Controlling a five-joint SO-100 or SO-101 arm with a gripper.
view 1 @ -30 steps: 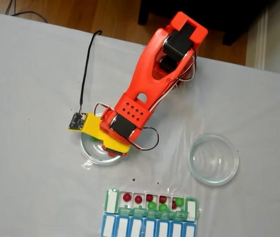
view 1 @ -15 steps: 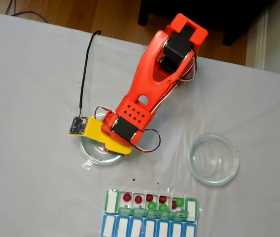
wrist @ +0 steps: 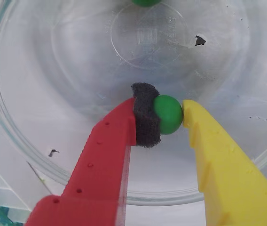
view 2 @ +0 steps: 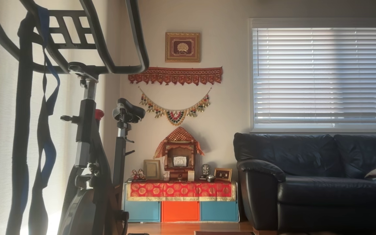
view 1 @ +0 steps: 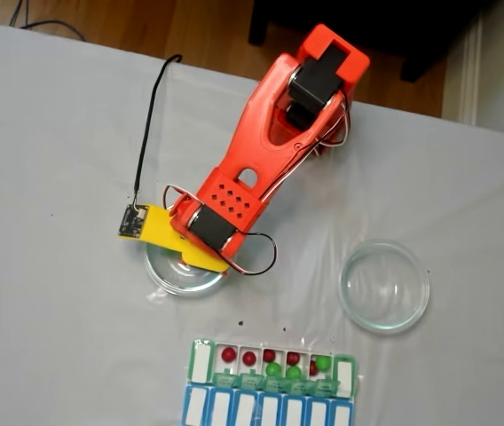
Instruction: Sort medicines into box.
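Between the earlier fixed frames and the present one, the arm's head is being shifted slightly toward 10 o'clock over the round clear dish (view 1: 174, 271), and the yellow finger plate is being swung further out over the dish's rim. This is judged to be a lift or repositioning following a pick.

In the wrist view, the gripper (wrist: 164, 115) is being held clamped on a green pill (wrist: 168, 114): the pill is being pressed between the dark foam pad (wrist: 145, 115) on the red finger and the bare yellow finger (wrist: 204, 141), above the dish floor (wrist: 77, 70). A second green pill (wrist: 145, 2) is being cut off by the frame edge at 12 o'clock.

The grasp is being hidden by the arm in the fixed view, which is showing the destination: the green box (view 1: 271, 364), lying at 5 o'clock from the dish, with red and green pills already in its open compartments. A second clear dish (view 1: 384, 286) is sitting at 3 o'clock. Transfer to the box is judged to be the step outstanding. The other view is showing a room interior.
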